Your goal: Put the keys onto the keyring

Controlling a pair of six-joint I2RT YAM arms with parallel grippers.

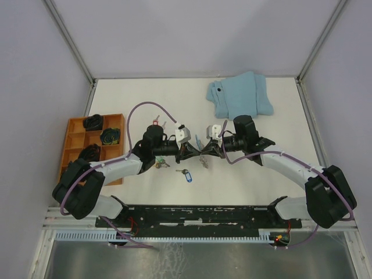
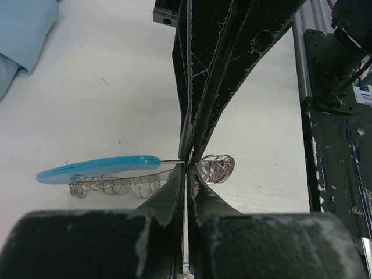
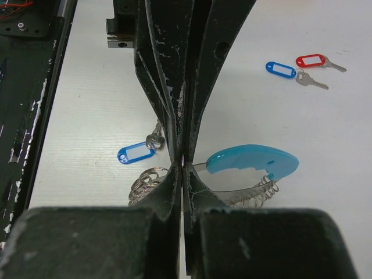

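The keyring [image 2: 99, 167] is held at mid-counter [image 2: 87, 87], its wire pinched from opposite sides by the left end effector [image 2: 187, 167] and the right end effector [image 3: 183, 165], both clamped tight, seemingly so its loop can be opened for the keys [image 3: 135, 154] lying loose nearby

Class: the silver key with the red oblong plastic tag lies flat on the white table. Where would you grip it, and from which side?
Probably the red oblong plastic tag, from straight above, closing across its narrow width: it lies flat, broader than the thin silver blade, with both long edges showing.
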